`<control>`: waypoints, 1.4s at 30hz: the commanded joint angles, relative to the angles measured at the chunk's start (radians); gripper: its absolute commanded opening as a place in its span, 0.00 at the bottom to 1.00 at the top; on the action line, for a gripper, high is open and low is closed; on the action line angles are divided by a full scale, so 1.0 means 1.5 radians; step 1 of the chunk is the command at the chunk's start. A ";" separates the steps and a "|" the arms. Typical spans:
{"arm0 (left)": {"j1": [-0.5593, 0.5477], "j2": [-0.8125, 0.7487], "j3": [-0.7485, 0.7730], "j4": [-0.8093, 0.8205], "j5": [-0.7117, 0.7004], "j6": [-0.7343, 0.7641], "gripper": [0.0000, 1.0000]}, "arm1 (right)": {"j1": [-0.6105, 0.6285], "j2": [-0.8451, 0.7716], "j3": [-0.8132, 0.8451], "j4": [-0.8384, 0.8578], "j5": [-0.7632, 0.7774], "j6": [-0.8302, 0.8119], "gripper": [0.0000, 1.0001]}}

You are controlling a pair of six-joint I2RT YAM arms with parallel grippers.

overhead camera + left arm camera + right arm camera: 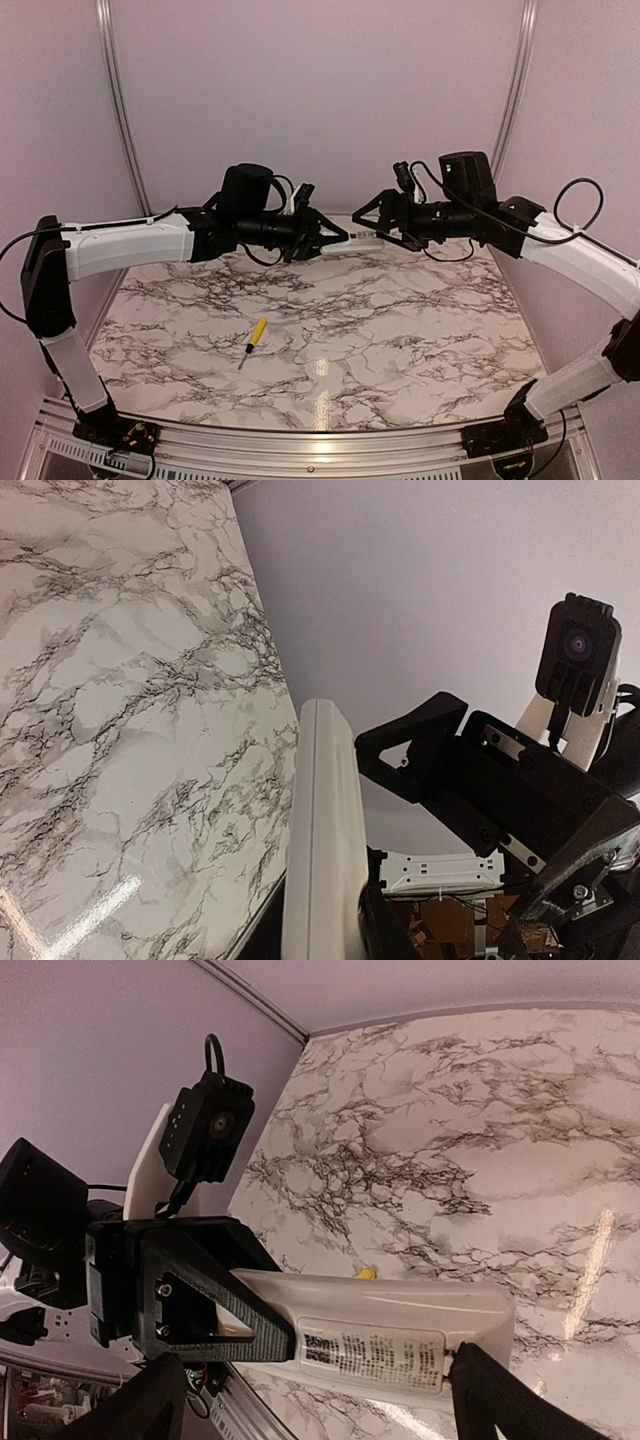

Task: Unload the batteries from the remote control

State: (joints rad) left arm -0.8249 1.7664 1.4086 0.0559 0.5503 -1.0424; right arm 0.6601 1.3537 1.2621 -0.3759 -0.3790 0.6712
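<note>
A lab test booth: plain lilac walls (320,90), marble-patterned table (400,340).

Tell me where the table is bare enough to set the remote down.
Bare marble table lies right of the screwdriver, out to the right edge, and between the screwdriver and the back wall. Crowded: the air at the back, where left gripper and right gripper meet at the remote control.

Both arms are raised above the marble surface (400,340), forearms about level, wrists pointing at each other. The left arm (130,245) reaches in from 9 o'clock toward 3, its jaws clamped on one end of a flat white remote control (362,243). The right arm (585,255) comes from 3 o'clock, its jaws spread wide at the other end.
</note>
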 commanded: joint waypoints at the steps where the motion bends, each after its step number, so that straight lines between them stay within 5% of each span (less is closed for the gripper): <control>1: -0.018 -0.036 0.015 0.168 0.058 0.019 0.00 | 0.020 -0.002 -0.017 0.067 -0.148 0.048 0.90; 42: -0.018 -0.047 0.003 0.212 0.122 0.045 0.00 | -0.045 -0.074 -0.137 0.214 -0.281 0.119 0.91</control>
State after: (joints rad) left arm -0.8131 1.7493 1.3895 0.1616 0.6460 -1.0046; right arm 0.5571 1.2259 1.0832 -0.0826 -0.6411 0.8127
